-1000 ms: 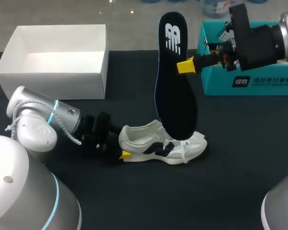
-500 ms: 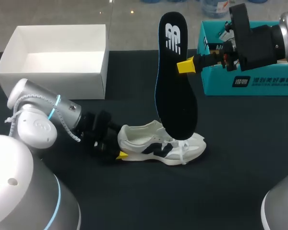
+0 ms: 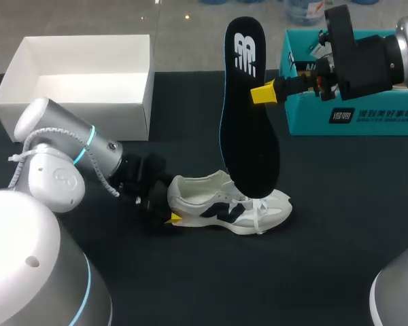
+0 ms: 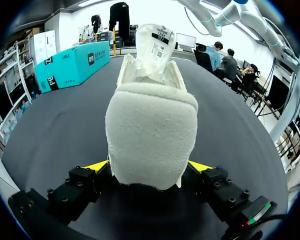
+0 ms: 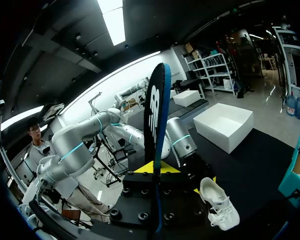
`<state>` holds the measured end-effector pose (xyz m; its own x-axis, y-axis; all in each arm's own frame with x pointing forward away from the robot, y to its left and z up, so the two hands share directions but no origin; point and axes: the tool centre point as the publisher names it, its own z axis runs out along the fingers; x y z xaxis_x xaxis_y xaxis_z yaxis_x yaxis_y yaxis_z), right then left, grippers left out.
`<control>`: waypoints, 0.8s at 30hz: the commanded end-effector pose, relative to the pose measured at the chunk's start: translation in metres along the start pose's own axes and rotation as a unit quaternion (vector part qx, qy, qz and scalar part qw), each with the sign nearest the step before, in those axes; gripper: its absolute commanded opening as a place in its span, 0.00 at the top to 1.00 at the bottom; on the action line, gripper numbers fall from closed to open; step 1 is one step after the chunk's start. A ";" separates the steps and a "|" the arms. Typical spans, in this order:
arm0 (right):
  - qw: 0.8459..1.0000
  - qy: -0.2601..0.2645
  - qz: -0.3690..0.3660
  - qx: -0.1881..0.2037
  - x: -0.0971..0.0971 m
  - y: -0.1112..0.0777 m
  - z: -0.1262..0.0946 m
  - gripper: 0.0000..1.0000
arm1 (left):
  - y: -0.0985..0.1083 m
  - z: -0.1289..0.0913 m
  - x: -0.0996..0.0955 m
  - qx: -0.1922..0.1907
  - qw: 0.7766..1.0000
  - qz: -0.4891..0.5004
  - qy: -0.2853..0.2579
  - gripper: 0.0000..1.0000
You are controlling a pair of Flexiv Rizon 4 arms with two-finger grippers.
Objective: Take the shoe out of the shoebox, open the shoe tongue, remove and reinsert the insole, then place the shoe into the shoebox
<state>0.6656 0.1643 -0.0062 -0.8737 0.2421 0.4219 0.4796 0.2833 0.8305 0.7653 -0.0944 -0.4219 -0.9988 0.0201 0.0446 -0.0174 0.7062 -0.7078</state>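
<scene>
A dark table carries a shoe-handling job at about its midpoint, with the white shoe lying on its sole near the middle, toe toward the robot's right. The open white box, which looks to be the shoebox, stands behind and to the left of the shoe, well apart from it, with nothing showing inside. A teal box sits behind and to the right of the shoe, also well apart.

The dark insole hangs upright over the shoe, heel end up and toe end down at the shoe's forefoot. Whether its tip touches the shoe cannot be told from the head view. The tongue stands raised above the shoe's opening in the left wrist view.

The left gripper is at the shoe's heel, its yellow fingers pressed against the heel from both sides, steadying the shoe on the table. The right gripper is above and behind the shoe, clamped narrowly on the insole's edge toward its upper end.

By this evidence the shoe is out of the box, the tongue is open and the insole is out. What remains, as judged here, is to feed the insole back through the opening toe first, seat it flat, and then set the shoe in the white box.
</scene>
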 end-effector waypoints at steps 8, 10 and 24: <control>1.000 -0.001 0.001 0.002 -0.001 0.001 0.004 1.00 | -0.009 -0.005 -0.003 -0.064 0.998 0.006 0.015 0.00; 1.000 -0.001 0.001 0.002 -0.001 0.001 0.004 1.00 | -0.010 -0.005 -0.005 -0.085 0.996 0.001 0.011 0.00; 1.000 -0.001 0.001 0.002 -0.001 0.001 0.004 1.00 | -0.026 -0.012 0.001 -0.175 0.984 0.018 0.009 0.00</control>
<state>0.6658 0.1646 -0.0061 -0.8736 0.2423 0.4220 0.4797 0.2838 0.8302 0.7632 -0.1042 -0.4013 -0.9978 0.0570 0.0335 0.0334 0.8718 -0.4887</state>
